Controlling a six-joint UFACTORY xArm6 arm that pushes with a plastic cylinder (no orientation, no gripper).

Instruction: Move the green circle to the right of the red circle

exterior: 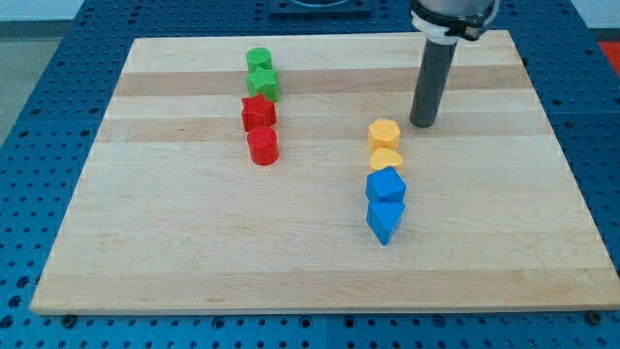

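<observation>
1. Tip [422, 124] sat on the board [174, 252] at the view's upper right, just right of and slightly above the yellow hexagon [385, 132]. It touched no block. No fingers on this rig, only the rod, so nothing to open or clamp.
2. Left column, top to bottom: green circle [258, 60], green star [263, 81], red star [259, 112], red circle [263, 146]. Neighbours touched or nearly touched; green circle vs green star shape was hard to confirm, so I took the rounder top block as the circle.
3. Middle column, top to bottom: yellow hexagon, yellow heart [386, 158], blue hexagon-like block [386, 186], blue triangle-like block [384, 221], packed close.
4. Step in hand, as I judged it: approach. Green circle was unmoved at the head of its column, well apart from the tip, far left of it.
5. Target spot: bare board just right of the red circle, between the two columns.
6. Next move needed the tip to go round the top of the green circle, get to its left or upper-left, then push it right and down.
7. Risk: a straight downward push would shove the green star and the reds along. Break right first, then descend beside the column.
</observation>
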